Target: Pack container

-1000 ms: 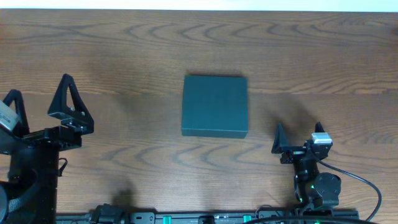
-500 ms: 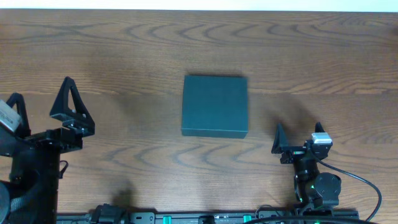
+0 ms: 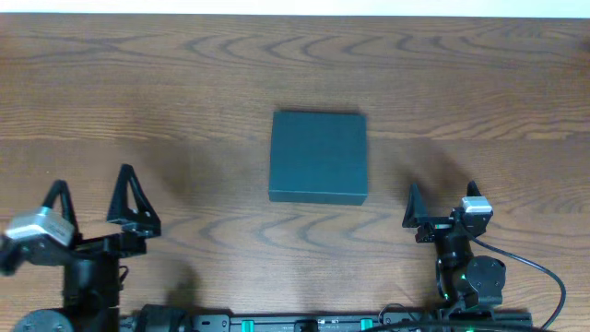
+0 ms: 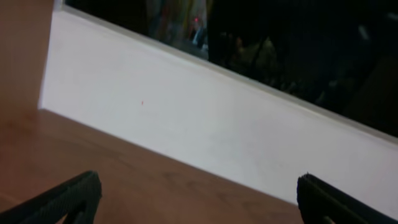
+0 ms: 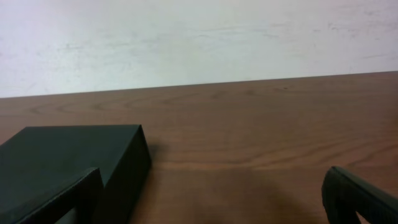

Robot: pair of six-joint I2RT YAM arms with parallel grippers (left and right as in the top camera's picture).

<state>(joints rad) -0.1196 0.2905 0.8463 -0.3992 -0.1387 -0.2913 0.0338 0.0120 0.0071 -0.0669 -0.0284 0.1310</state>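
The dark teal container sits closed and flat near the middle of the wooden table. The right gripper is near the container's right corner on the robot's side, fingers spread wide and empty. The left gripper is well off to the container's left, fingers also wide apart, holding nothing.

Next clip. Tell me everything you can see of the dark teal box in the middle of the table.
The container is a dark teal-green box, matte, plain and cardboard-like, near square from overhead. It is shut, with its top flat and level. No print shows, and no lid seam can be made out. It sits flat near the middle of the wooden table, its edges roughly square to the table's. The right wrist view shows its top and one upright side wall. Only the table touches it.
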